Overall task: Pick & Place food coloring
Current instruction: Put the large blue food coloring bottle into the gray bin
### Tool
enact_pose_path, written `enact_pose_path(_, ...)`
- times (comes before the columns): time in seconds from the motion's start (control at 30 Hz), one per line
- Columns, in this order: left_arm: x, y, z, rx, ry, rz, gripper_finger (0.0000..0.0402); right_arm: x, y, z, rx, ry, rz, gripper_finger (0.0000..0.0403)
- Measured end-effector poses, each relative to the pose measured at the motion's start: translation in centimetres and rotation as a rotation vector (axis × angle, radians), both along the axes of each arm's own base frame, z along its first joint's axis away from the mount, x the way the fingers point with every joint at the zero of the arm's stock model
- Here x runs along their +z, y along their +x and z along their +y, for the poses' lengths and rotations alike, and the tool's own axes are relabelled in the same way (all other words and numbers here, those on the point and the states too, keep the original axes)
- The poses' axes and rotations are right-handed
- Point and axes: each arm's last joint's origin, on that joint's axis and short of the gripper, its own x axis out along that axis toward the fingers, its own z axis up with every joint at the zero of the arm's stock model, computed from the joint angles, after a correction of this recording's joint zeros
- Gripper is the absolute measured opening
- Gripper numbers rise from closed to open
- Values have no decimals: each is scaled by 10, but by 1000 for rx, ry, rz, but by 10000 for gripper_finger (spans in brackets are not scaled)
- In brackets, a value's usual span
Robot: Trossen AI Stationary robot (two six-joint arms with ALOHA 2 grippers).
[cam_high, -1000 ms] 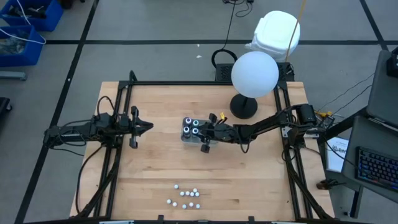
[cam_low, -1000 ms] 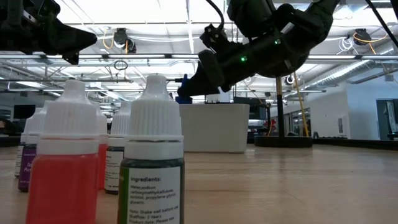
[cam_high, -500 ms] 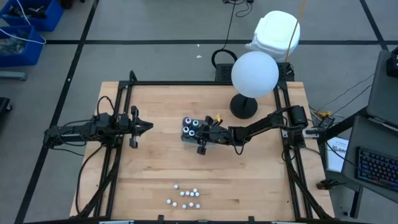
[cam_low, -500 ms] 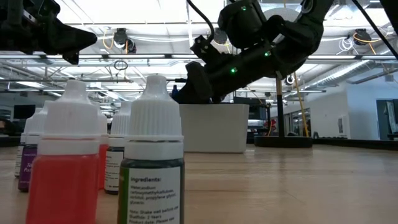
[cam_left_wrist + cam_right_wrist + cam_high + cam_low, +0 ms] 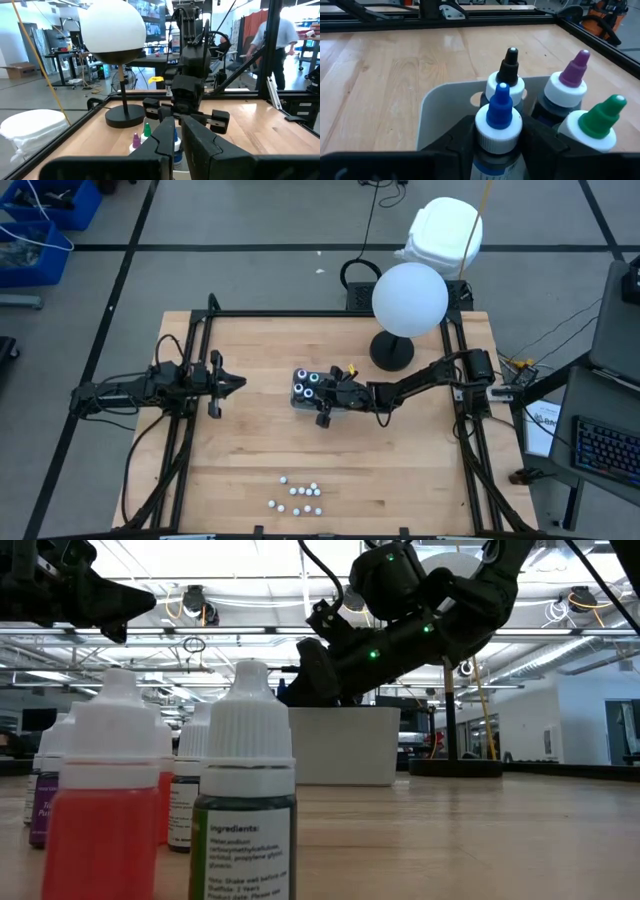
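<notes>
Right tool (image 5: 497,145) seemingly gripping blue-capped bottle (image 5: 498,125) in grey holder (image 5: 437,107), left tool (image 5: 238,384) narrow, idle

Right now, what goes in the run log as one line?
right gripper: around blue-tipped bottle in grey holder | left gripper: idle, table's left | capped bottles: near edge

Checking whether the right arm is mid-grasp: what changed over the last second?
The right gripper came down over the tray, ending with its fingers on either side of the blue-capped bottle. The left gripper, the other bottles and the cluster of bottles at the table's near edge stayed put.
</notes>
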Motion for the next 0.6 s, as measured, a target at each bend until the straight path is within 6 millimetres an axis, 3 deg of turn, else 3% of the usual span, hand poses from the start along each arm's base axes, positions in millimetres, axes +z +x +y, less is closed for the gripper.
enact_pose_path(0.6,0,0,0,0,-2,1,42,4,-2,0,21,-30,11,137)
